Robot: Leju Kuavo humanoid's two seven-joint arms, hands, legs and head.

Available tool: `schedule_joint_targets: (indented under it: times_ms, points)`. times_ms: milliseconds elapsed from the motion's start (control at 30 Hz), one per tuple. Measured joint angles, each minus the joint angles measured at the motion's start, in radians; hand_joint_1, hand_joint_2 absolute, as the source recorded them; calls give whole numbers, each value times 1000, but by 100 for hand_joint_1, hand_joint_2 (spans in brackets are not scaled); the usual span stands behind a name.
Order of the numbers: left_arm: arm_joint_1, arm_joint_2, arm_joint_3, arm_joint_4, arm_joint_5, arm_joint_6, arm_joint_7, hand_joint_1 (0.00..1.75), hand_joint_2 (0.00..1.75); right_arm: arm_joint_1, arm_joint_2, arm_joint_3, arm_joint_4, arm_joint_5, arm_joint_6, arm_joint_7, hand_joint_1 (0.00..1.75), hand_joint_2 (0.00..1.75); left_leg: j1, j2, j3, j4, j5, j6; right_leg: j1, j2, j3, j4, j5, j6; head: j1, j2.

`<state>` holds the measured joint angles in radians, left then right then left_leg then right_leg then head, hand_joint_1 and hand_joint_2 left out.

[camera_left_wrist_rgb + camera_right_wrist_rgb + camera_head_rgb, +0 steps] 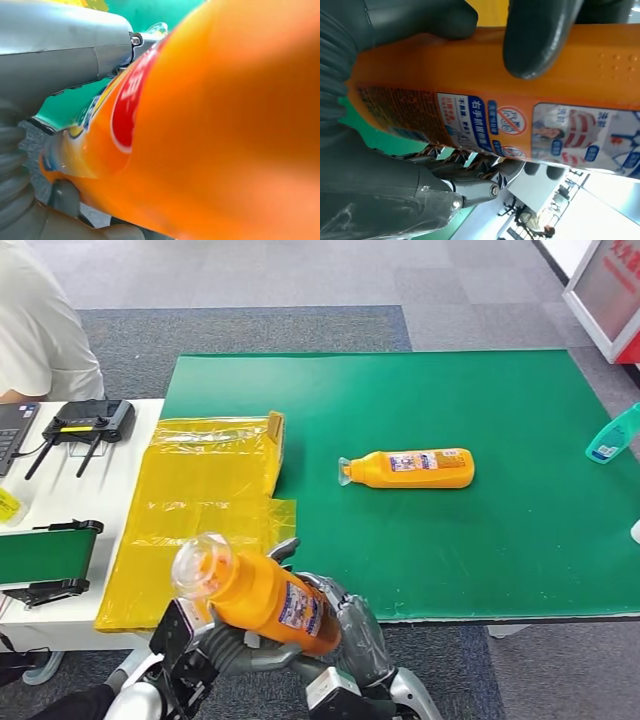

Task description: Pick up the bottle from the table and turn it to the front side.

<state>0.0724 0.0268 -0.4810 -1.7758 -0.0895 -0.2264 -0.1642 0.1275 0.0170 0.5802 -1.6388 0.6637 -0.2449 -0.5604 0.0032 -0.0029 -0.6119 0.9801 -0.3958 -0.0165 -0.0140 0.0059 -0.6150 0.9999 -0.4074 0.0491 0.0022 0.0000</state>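
Head view: both hands grip the bottle (260, 595) at the table's (468, 560) near edge, hiding its base; left hand (189, 640), right hand (351, 635). Left wrist view: the blurred bottle (211, 130) hides most fingers. Right wrist view: fingers (535, 40) press its label side (501, 120).

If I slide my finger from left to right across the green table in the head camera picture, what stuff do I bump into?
Yellow plastic bag → orange bottle lying on its side, clear cap end first → teal bottle at the mat's right edge.
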Motion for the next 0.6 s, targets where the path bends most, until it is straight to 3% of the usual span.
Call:
schedule_joint_targets:
  times_ms: [600]
  points:
    - [-26,11,-35,0,30,-5,-20,0,175,-6,-2,5,91,-38,11,20,175,175,0,0,0,0,0,0,0,0,0,0,0,0,0,0]
